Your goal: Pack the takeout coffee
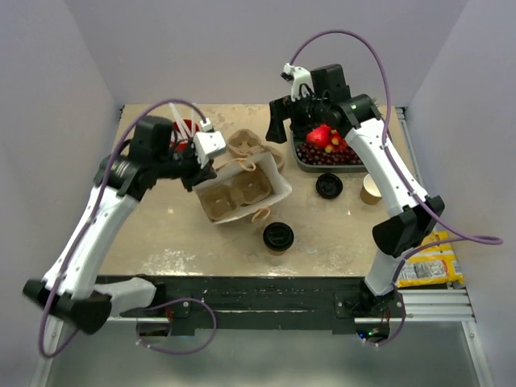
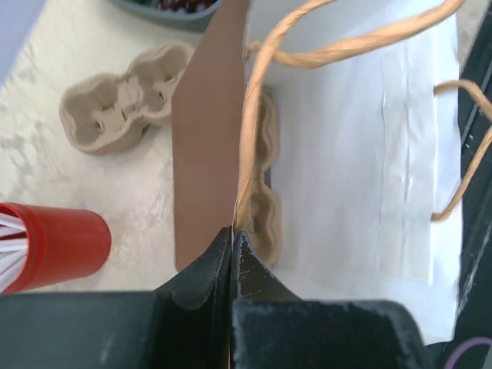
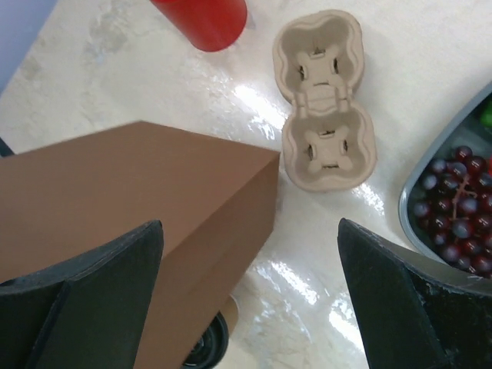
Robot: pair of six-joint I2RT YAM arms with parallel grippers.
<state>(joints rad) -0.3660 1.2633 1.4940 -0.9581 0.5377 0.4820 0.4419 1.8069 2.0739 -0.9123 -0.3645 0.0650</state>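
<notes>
Our left gripper (image 2: 232, 231) is clamped on the rim of the paper bag (image 2: 346, 169). The takeout coffee (image 1: 277, 237) stands just at the bag's near side, but our free right gripper (image 3: 247, 231), fingers apart, hangs beyond its far side.

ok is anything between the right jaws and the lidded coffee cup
Yes. The brown paper bag, pinched at its rim by the left gripper, lies between the right gripper, jaws open, and the tan paper cup with the black plastic lid, which stands on the bag's near side.
</notes>
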